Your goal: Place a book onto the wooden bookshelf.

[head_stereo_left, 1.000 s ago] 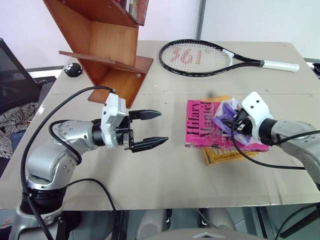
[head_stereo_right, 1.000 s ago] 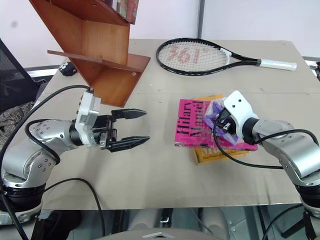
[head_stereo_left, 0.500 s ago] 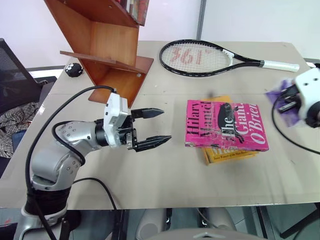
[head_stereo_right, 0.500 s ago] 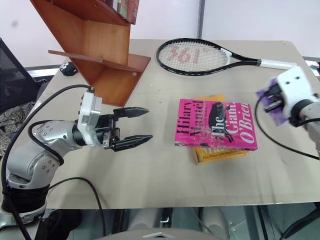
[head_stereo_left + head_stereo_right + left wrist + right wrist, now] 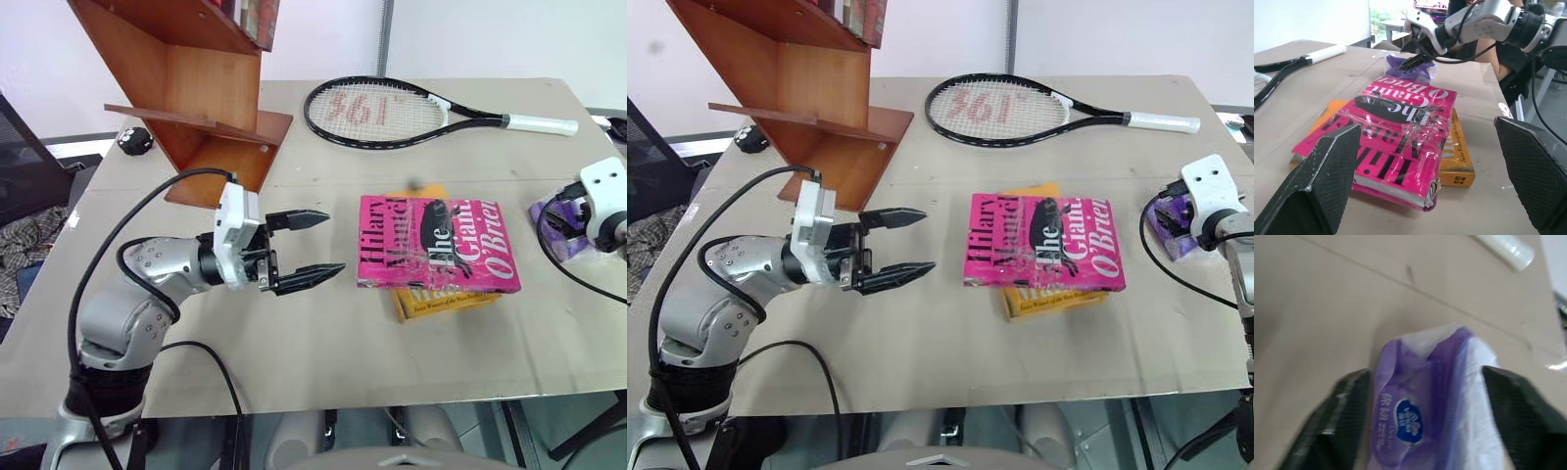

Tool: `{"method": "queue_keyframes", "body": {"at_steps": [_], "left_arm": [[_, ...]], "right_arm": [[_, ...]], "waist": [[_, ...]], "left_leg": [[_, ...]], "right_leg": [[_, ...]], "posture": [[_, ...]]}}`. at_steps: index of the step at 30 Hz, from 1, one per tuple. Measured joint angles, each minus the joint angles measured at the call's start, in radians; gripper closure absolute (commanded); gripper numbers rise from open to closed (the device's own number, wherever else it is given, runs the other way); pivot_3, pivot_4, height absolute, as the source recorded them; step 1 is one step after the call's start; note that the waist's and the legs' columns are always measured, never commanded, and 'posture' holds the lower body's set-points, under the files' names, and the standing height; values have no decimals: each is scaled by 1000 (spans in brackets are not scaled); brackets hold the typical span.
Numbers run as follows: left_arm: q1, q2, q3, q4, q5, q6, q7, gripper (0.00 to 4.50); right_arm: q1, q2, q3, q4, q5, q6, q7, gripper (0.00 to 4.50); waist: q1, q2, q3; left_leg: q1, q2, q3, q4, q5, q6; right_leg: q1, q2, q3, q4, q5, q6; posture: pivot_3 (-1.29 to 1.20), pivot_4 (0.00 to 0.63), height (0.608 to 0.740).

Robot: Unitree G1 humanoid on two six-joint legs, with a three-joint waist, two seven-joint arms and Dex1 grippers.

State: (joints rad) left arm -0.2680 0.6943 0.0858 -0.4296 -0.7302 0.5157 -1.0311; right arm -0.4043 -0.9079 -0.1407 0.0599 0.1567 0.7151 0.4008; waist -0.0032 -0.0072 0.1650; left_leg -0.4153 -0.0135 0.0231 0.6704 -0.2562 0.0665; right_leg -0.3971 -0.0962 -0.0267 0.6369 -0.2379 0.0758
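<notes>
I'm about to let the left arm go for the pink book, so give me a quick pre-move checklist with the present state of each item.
1. Left gripper fingers spread: ok.
2. The book uncovered on top: ok; the purple packet lies off to its side on the table.
3. Book lying flat on the yellow book: ok.
4. Right gripper away from the book: ok, over the packet, fingers spread.
5. The wooden bookshelf has a free board: ok, lower boards bare.
6. Wrap on the cover loose: cannot tell.
</notes>
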Motion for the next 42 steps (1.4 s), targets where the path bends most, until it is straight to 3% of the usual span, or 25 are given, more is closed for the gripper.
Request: {"method": "queue_keyframes", "body": {"at_steps": [2,5,11,20,29,39,42], "left_arm": [[15,-1,1,-13,0,0,8,0],[28,-1,5,-28,-2,0,17,0],[52,8,25,-28,-1,-2,21,0],[101,32,31,-30,-6,-4,-25,0],[130,54,44,-51,-39,3,-39,0],[164,65,67,-61,-41,-39,-87,0],[203,117,96,-61,-43,-42,-135,0]], "right_arm": [[46,-9,-61,-67,17,45,11,43],[150,-10,-196,-272,140,183,97,1419],[180,49,-316,-529,290,346,117,4356],[272,26,-296,-670,374,427,150,4459],[336,-67,-166,-605,270,337,156,4459],[300,-62,-37,-520,195,230,174,4459],[265,-47,22,-512,187,217,186,4459]], "waist": [[6,0,0],[16,0,0],[14,0,0],[17,0,0],[16,0,0],[10,0,0],[10,0,0]], "left_leg": [[0,0,0,0,0,0],[0,1,-1,0,0,0],[1,1,-1,0,-2,4],[1,0,-1,1,-2,3],[1,0,-1,1,0,0],[1,0,-1,1,0,0],[1,1,-1,0,0,0]], "right_leg": [[0,0,0,0,0,0],[0,0,0,0,0,0],[0,0,0,2,0,0],[1,-1,0,1,0,0],[0,0,0,1,0,0],[0,0,0,1,0,0],[0,0,0,1,0,0]], "posture": [[0,150,740],[0,150,740],[0,150,740],[0,150,740],[0,150,740],[0,150,740],[0,150,740]]}}
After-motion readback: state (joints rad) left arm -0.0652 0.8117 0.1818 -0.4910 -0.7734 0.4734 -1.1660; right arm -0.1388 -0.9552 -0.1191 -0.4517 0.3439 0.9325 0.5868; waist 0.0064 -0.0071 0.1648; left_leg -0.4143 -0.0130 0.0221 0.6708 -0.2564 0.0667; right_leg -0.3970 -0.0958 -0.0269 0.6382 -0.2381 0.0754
